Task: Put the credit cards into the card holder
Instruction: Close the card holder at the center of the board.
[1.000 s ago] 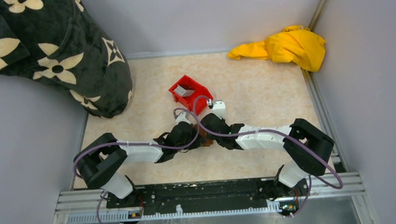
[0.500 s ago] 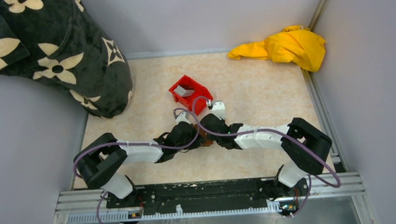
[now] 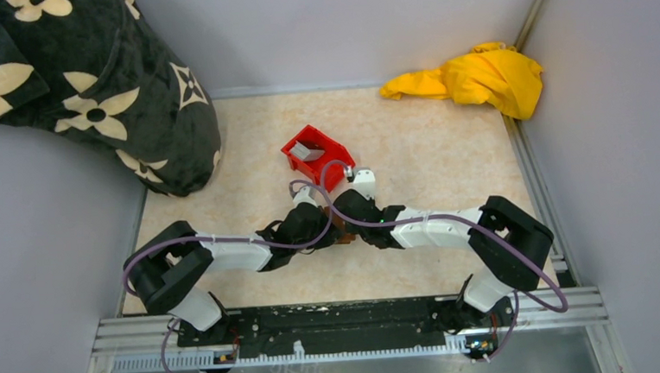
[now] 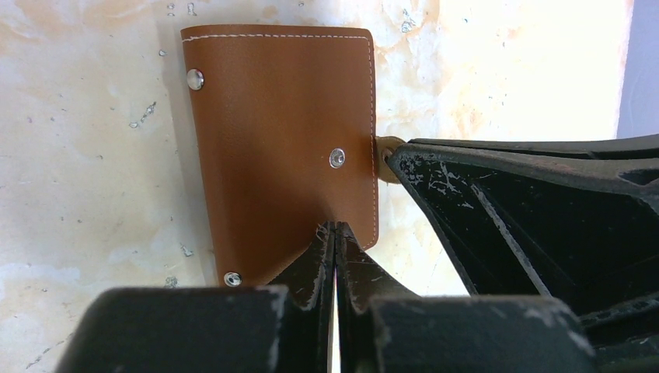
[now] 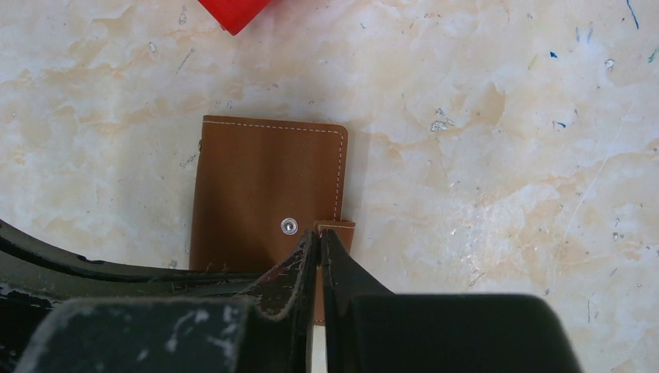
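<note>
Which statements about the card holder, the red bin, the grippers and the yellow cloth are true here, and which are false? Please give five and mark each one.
1. The red bin stands farther from the arm bases than the card holder. True.
2. A credit card sticks out of the card holder. False: none shows there; one pale credit card lies in the red bin.
3. Both grippers are wide open. False: the left gripper and the right gripper both have their fingers together at the card holder's edge.
4. The yellow cloth lies in the far right corner. True.
5. The card holder shows its tan pockets. False: its brown outer face with metal snaps is up.
</note>
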Controlling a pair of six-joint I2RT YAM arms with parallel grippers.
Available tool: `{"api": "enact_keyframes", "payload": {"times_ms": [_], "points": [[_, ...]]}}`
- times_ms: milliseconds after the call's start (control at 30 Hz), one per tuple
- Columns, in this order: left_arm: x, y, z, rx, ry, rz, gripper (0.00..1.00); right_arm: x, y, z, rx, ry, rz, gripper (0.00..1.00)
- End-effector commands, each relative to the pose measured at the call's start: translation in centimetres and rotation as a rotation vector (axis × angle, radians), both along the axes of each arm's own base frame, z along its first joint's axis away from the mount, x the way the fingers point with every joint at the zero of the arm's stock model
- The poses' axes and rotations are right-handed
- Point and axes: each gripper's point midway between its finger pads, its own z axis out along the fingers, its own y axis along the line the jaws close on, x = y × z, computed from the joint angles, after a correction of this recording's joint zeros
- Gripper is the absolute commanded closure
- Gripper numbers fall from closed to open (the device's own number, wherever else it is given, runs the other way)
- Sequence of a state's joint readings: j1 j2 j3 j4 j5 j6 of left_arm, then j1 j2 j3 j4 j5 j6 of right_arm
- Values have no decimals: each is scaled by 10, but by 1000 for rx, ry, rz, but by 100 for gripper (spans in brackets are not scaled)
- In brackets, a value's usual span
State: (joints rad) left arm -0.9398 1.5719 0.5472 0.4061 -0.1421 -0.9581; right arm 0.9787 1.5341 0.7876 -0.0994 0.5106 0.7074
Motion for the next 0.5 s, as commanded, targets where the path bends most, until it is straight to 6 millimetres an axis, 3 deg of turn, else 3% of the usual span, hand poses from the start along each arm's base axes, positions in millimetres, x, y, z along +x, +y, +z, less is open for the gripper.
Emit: {"api": "enact_keyframes", "payload": {"times_ms": [0, 200, 467], "points": [[-16, 14, -28, 74, 72, -15, 95, 9, 9, 16, 29, -34, -7, 99], [-12, 13, -15, 59, 52, -3, 83, 9, 9, 16, 29, -36, -7, 100], [-2, 17, 24, 7, -20, 42, 73, 9, 9, 16, 34, -42, 2, 100]]}}
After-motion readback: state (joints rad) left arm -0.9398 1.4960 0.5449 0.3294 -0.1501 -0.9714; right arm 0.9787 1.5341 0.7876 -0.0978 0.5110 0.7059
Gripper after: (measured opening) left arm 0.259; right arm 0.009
